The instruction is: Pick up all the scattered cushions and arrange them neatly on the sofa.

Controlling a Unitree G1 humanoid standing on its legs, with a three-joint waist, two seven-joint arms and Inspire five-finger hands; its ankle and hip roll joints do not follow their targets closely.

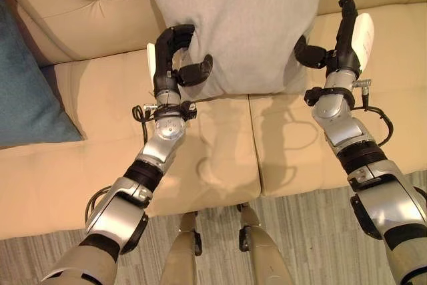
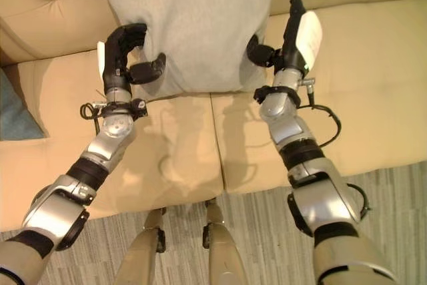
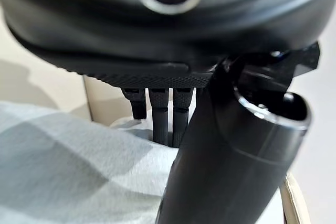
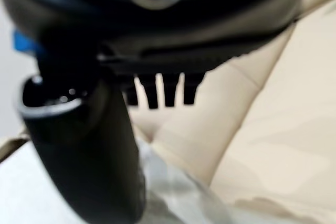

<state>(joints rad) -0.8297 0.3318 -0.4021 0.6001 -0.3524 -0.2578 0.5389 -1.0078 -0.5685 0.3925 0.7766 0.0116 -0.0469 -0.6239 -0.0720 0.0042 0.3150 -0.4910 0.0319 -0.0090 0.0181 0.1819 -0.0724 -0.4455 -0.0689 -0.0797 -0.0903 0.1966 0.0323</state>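
Observation:
A large grey cushion (image 1: 233, 25) stands upright on the beige sofa (image 1: 220, 145), leaning on the backrest. My left hand (image 1: 167, 55) is opening at its lower left edge: the fingers curl in front of the cloth and the thumb (image 3: 231, 166) is in front too. At the cushion's lower right edge my right hand (image 1: 347, 38) has its fingers straight, pointing up, clear of the cloth. Its thumb (image 4: 89, 150) touches the cushion's side (image 4: 173, 198). A blue cushion (image 1: 27, 85) lies at the sofa's left end, partly cut off by the view's edge.
The tufted backrest (image 1: 87, 5) runs behind the cushions. A seam splits the seat in two below the grey cushion. Bare seat extends to the right (image 1: 393, 98). Grey striped floor (image 1: 300, 231) lies in front of the sofa.

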